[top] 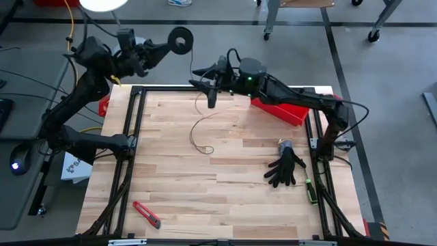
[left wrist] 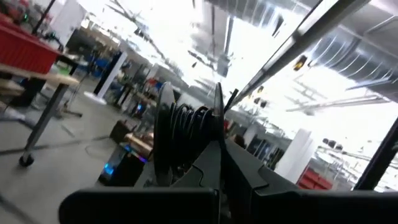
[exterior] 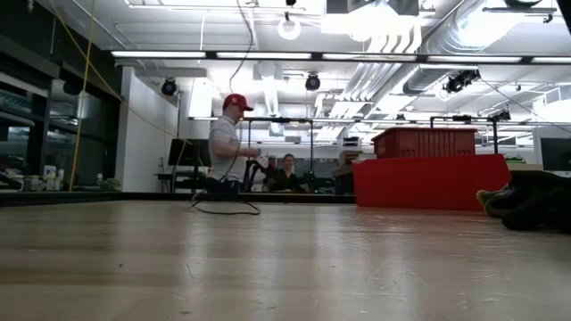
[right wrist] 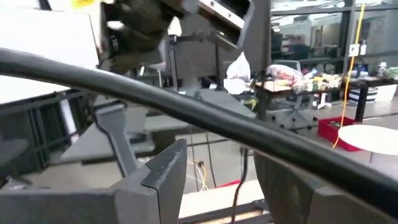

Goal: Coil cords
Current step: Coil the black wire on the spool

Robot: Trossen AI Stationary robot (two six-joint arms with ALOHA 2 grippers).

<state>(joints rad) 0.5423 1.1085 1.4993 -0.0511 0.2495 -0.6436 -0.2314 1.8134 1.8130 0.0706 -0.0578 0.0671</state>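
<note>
Two arms work near the table's far edge: the left gripper, raised beyond the far edge of the table, is clamped on the black spool, seen wound with dark cord in the left wrist view. The right gripper hangs over that far edge with its fingers spread and a thin cord between them. From there the thin cord trails down and curls in a loose loop on the wood.

Parted right hand (cable across)
</note>
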